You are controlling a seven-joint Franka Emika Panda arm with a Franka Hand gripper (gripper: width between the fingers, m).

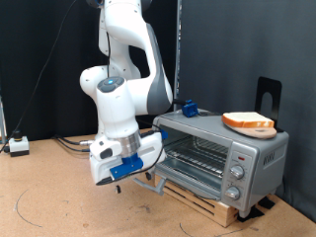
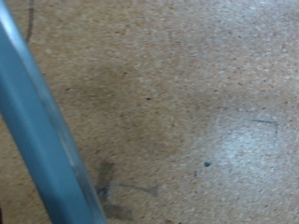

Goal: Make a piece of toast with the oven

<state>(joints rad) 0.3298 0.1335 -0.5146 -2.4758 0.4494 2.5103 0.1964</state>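
Nearest us, bare brown tabotop is visible: the tabletop (image 1: 59,197) fills the exterior view's bottom left. The piece of toast (image 1: 248,121) lies flat on top of the oven (image 1: 222,153), toward the exterior view's right, well apart from the hand. We see the oven's glass door (image 1: 148,178) dropped open, wire rack (image 1: 197,156) visible inside, knobs (image 1: 237,178) on the front panel; it sits on a wooden pallet (image 1: 212,205). The hand (image 1: 123,170) hangs low just beside the open door; its fingers are open. Wrist view shows speckled tabletop and a blurred blue-grey bar (image 2: 42,131).
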